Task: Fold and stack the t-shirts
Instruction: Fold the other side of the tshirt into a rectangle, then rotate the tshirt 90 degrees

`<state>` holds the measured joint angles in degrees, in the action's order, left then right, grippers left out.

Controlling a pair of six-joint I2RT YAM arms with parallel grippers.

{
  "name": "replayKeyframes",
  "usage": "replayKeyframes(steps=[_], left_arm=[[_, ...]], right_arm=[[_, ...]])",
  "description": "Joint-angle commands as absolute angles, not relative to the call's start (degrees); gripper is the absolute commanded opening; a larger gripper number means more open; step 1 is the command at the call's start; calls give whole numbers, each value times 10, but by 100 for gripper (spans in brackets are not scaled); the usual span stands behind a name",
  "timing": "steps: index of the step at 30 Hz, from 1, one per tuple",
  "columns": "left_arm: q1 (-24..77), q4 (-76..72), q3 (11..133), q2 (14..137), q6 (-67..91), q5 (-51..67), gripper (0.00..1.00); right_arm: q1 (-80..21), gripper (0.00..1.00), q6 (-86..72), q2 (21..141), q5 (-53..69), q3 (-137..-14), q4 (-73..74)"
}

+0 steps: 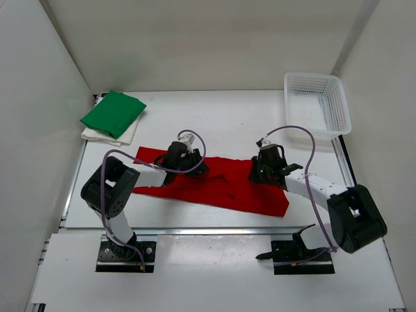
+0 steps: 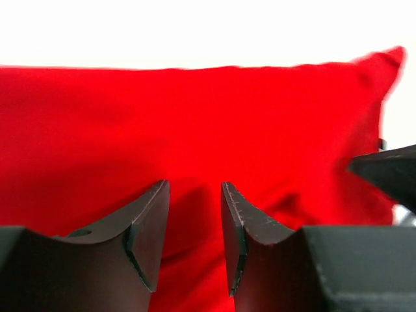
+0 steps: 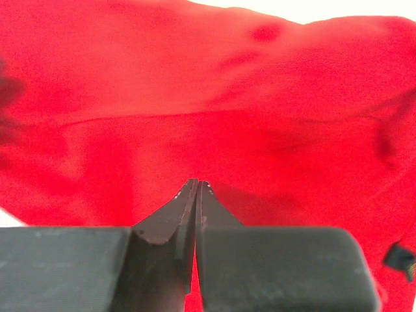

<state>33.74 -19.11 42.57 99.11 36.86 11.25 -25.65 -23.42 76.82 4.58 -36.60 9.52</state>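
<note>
I have the red shirt [image 1: 218, 187] flat mid-table, long axis left to right, under both pincers: the left gripper [image 2: 194, 190] stands half open above its left half, the right gripper [image 3: 197, 184] shut over its right (pinching cloth? can't tell).

Bright, even light from above fills the sharp overhead view; the white table [image 1: 227, 117] shows only faint, soft-edged shadows. Both wrist views are closer and softer. Beyond the red t-shirt [image 2: 195, 117] the background is blown out to pure white, the cloth's far edge is blurred, its colour is heavily saturated, and creases show as darker patches. A dark smear blurs the right wrist view's left edge.
</note>
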Motion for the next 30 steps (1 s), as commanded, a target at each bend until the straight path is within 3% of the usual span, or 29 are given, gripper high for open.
replayKeyframes(steps=[1, 9, 13, 16, 19, 20, 21, 22, 24, 26, 28, 30], left_arm=[[282, -207, 385, 973, 381, 126, 48], [178, -260, 280, 917, 446, 139, 47], [208, -245, 272, 825, 446, 105, 48], [236, -207, 272, 741, 431, 72, 51], [234, -154, 273, 683, 418, 72, 52], [229, -142, 270, 664, 415, 73, 53], [221, -128, 268, 644, 412, 71, 54], [213, -119, 262, 634, 407, 72, 54], [193, -101, 250, 606, 402, 76, 56], [185, -95, 233, 592, 403, 86, 57], [188, -91, 227, 583, 400, 82, 57], [190, -89, 223, 580, 399, 85, 58]], right_arm=[[-219, 0, -241, 818, 61, -350, 42], [-185, 1, -243, 952, 91, -426, 38], [-180, 0, -223, 1117, 130, -638, 104], [-175, 0, -212, 1280, 164, -886, 190], [-180, 0, -197, 1498, 188, -1280, 347], [-181, 0, -197, 1602, 205, -1510, 420], [-172, 1, -219, 1601, 262, -1566, 378], [-169, 0, -251, 1516, 288, -1421, 320], [-183, 4, -231, 1416, 260, -1310, 232], [-203, 17, -184, 1321, 223, -1275, 237], [-221, 37, -159, 1266, 197, -1251, 264], [-236, 41, -151, 1206, 195, -1172, 243]])
